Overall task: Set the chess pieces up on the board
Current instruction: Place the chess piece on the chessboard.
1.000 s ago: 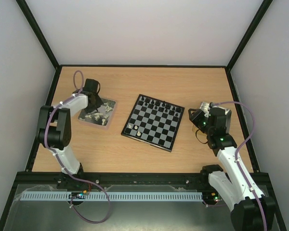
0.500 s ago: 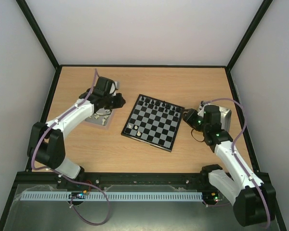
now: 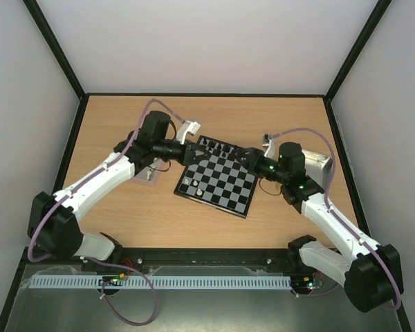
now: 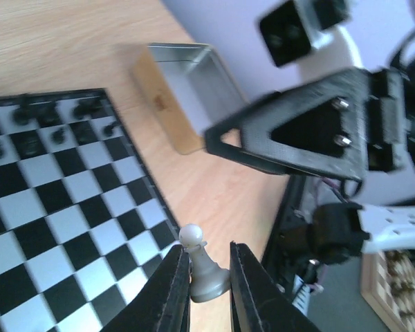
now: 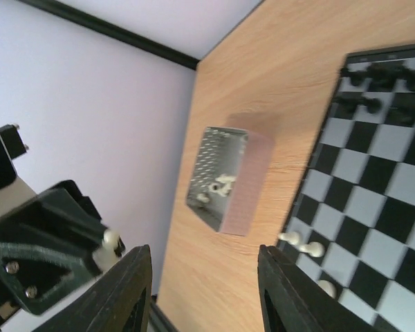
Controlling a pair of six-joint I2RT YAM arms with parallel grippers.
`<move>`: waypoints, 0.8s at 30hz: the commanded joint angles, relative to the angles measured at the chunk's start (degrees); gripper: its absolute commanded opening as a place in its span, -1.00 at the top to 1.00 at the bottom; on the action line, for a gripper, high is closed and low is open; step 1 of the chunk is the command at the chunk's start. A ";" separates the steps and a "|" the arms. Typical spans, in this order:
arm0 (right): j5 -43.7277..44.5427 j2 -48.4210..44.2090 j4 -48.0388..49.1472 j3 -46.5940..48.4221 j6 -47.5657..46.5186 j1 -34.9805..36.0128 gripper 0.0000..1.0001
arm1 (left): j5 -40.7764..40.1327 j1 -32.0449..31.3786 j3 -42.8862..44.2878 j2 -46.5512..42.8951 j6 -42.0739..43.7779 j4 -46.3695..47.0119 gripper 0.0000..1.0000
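One chessboard (image 3: 220, 176): flat, square, black and pale checks, thin black border; it lay mid-table, slightly askew. Several black pieces (image 3: 223, 147) lined its far edge, with a few white pieces (image 3: 194, 185) at its near-left corner. One white pawn (image 4: 202, 268): matt, round-headed, pinched between the pads of the left gripper (image 4: 209, 257) at the board's far-left corner; its height above the wood was unclear. The right gripper (image 5: 204, 273) had its jaws spread with nothing between them, near the far-right corner, facing the left one across a short gap. One left metal tray (image 5: 225, 181): shiny, rectangular, holding white pieces, largely hidden under the left arm (image 3: 104, 169) from above. One right metal tray (image 3: 318, 166) was partly covered. The wood-grain table (image 3: 277, 117) showed beyond the board.
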 commanded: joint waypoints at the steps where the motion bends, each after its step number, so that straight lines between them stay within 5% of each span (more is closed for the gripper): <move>1: -4.19 0.71 7.80 4.00 4.40 2.03 0.13 | 9.89 -1.59 0.50 -3.28 4.83 2.39 0.71; 19: -12.45 1.28 8.86 8.83 7.00 6.74 0.12 | 18.72 -2.25 6.87 -3.86 15.81 -4.18 0.73; 24: -12.88 1.41 10.99 8.18 8.24 7.31 0.29 | 18.46 -2.21 7.62 -2.82 16.15 -4.80 0.73</move>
